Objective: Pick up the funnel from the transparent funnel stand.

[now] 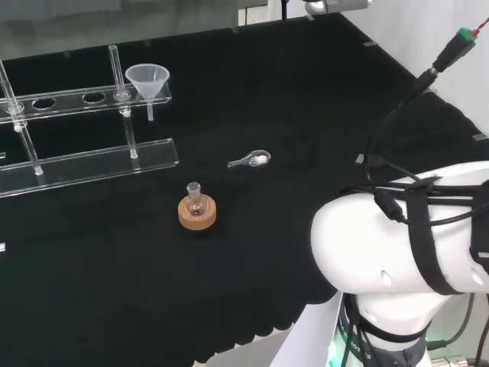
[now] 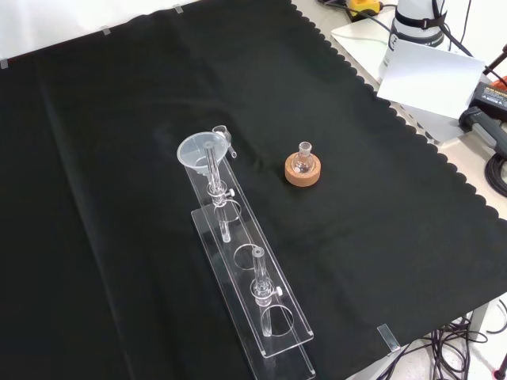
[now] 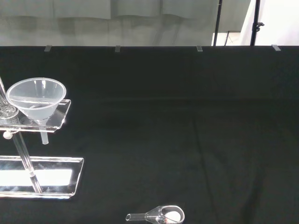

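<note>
The funnel (image 1: pixel 148 81) sits in the end hole of the transparent funnel stand (image 1: pixel 92 159), at eleven o'clock from the corked flask (image 1: pixel 196 205) in the head view; I cannot tell the fingers' state, and a sideways pull probably tips the stand.

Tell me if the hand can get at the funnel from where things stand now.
Probably yes. The funnel sits in the end hole of the stand, its rim open from above. The flask and scoop lie apart from it, leaving bare cloth on the arm's side.
</note>
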Available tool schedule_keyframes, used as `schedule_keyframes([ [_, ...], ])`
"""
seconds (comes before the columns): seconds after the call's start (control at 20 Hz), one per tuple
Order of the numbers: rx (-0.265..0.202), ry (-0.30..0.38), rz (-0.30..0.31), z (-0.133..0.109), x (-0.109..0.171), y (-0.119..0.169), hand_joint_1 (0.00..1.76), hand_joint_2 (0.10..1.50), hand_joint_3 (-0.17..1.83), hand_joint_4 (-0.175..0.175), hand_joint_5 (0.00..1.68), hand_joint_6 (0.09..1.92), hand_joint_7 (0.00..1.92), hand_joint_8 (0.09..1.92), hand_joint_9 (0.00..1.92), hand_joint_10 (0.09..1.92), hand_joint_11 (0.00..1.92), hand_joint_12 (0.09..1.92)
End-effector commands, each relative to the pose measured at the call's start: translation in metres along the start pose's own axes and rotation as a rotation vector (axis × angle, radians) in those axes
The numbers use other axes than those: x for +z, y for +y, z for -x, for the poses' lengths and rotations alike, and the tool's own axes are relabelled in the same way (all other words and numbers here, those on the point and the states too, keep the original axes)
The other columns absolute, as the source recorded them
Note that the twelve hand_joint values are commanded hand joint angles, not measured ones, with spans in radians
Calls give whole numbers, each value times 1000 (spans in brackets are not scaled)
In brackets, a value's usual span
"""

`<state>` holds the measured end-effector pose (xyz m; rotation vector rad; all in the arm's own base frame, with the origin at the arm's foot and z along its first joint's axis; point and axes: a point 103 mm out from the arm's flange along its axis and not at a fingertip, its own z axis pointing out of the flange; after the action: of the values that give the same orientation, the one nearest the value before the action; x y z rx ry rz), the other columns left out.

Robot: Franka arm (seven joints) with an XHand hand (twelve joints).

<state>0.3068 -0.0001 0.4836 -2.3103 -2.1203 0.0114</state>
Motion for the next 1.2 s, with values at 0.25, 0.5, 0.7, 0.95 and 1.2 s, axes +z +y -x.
schedule_keyframes([
  [0.25, -38, -25, 5, -3, 5, 9, 616, 487, 446, 26, 3, 87, 4, 341, 3, 673, 0, 1517],
  [0.5, -64, -21, -10, -7, 10, 20, 630, 489, 429, 23, 0, 87, 0, 276, 0, 612, 0, 1500],
  [0.7, -94, -34, -46, -13, 17, 32, 635, 497, 407, 20, 0, 87, 0, 211, 0, 420, 0, 1377],
  [0.95, -156, -40, -99, -24, 29, 47, 630, 530, 325, 19, 0, 87, 0, 87, 0, 87, 0, 174],
  [1.2, -195, -44, -123, -39, 41, 67, 627, 551, 259, 27, 0, 87, 0, 87, 0, 87, 0, 87],
])
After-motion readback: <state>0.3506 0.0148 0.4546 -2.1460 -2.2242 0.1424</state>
